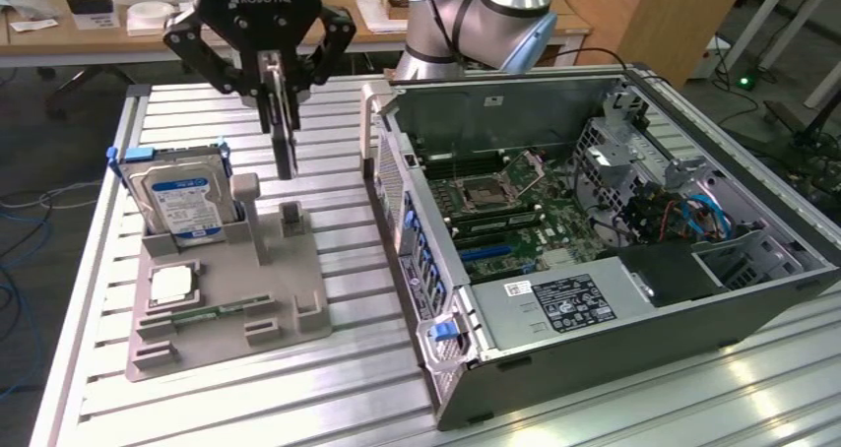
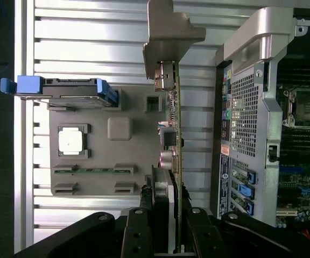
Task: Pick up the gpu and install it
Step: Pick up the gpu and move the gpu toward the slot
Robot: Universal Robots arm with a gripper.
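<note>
Exterior view: gpu [image 1: 283, 147] in hand [image 1: 278, 91], seemingly clear.

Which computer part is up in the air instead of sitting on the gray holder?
The thin gpu card, pinched in the gripper. The hard drive, square chip and memory stick all sit on the holder.

Room light is soft and even. The bench [image 1: 355, 388] throws pale glare along its slats, nearly white in the wrist view, where the claw [image 2: 170, 185] looks black; the computer case [image 1: 592, 339] lies shaded inside.
</note>
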